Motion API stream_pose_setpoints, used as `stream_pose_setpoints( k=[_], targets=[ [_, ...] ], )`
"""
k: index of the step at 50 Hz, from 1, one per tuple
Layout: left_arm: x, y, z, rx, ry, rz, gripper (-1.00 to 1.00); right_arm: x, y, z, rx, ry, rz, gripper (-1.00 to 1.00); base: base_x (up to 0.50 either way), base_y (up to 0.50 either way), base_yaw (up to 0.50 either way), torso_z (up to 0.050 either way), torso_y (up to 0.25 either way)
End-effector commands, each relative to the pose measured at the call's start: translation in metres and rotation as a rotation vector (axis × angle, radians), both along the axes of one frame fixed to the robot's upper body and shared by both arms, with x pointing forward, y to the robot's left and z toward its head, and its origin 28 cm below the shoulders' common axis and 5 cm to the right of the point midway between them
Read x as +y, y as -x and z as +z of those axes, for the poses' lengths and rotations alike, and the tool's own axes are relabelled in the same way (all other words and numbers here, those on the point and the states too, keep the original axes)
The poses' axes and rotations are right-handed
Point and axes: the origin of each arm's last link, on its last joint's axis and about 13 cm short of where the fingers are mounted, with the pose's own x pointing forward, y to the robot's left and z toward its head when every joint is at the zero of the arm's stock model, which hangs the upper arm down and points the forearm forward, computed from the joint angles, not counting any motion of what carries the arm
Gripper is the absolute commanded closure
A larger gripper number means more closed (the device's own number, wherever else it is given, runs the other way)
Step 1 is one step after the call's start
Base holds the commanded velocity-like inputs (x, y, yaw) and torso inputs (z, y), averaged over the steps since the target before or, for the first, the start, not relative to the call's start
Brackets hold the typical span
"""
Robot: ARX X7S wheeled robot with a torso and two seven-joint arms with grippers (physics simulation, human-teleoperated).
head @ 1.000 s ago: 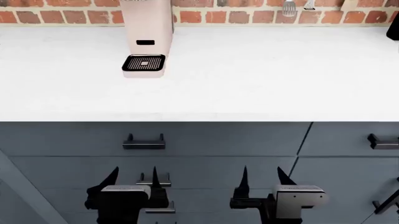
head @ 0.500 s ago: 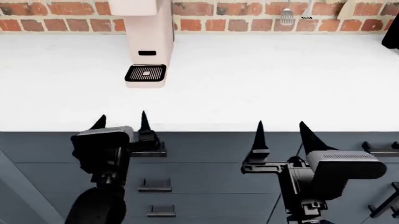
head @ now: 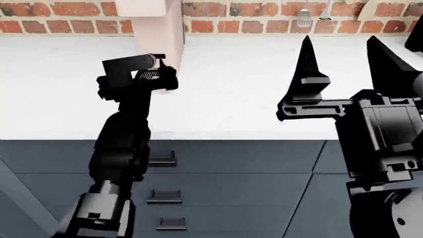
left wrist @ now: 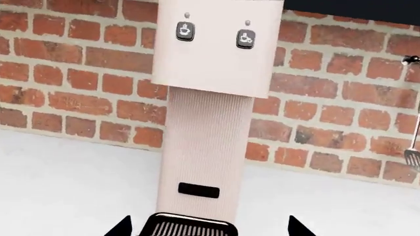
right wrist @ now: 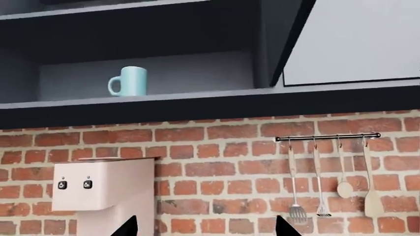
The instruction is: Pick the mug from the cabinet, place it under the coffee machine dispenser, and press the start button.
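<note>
Up on the dark open cabinet shelf [right wrist: 196, 101]: light teal-blue ceramic mug [right wrist: 130, 81], upright, handle sideways, well above the right end effector [head: 343, 62], fingers spread, empty; left end effector [head: 148, 74] unclear.

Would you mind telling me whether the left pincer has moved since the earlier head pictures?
Yes: the left pincer has risen from the drawer fronts to the coffee machine, above the counter edge.

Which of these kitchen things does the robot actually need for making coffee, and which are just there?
Needed:
- mug on the open cabinet shelf
- coffee machine dispenser with two cup buttons
- drip tray

Just there:
- hanging utensils on the wall rail
- drawers below the counter
</note>
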Motion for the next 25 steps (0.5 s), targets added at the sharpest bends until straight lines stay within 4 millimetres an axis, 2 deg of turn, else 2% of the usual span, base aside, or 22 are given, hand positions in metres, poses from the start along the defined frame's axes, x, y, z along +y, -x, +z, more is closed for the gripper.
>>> stream_pose_setpoints(
  k=[1, 5, 7, 13, 23, 25],
  targets=[
    [0.003, -0.022, 0.018, 0.020, -0.146, 0.017, -1.00, 0.001, 0.019, 0.034, -0.068, 0.077, -0.012, -1.00, 0.00, 0.00, 0.00, 0.050, 0.000],
    [0.006, -0.022, 0.018, 0.065, -0.140, 0.026, -1.00, 0.001, 0.020, 0.039, -0.056, 0.061, 0.008, -1.00, 0.00, 0.00, 0.00, 0.050, 0.000],
    [0.010, -0.023, 0.020, 0.075, -0.077, 0.039, -1.00, 0.000, 0.021, 0.040, -0.048, 0.053, 0.018, -1.00, 0.00, 0.00, 0.00, 0.025, 0.000],
    [0.013, -0.023, 0.020, 0.126, -0.094, 0.117, -1.00, 0.001, 0.025, 0.041, -0.048, 0.071, 0.022, -1.00, 0.03, 0.49, 0.00, 0.000, 0.000],
    [0.012, -0.023, 0.020, 0.162, -0.144, 0.150, -1.00, 0.002, 0.025, 0.042, -0.045, 0.075, 0.018, -1.00, 0.05, 0.50, 0.00, 0.000, 0.000],
    [0.012, -0.022, 0.018, 0.223, -0.139, 0.159, -1.00, 0.002, 0.026, 0.043, -0.044, 0.074, 0.015, -1.00, 0.08, 0.50, 0.00, 0.000, 0.000]
  ],
)
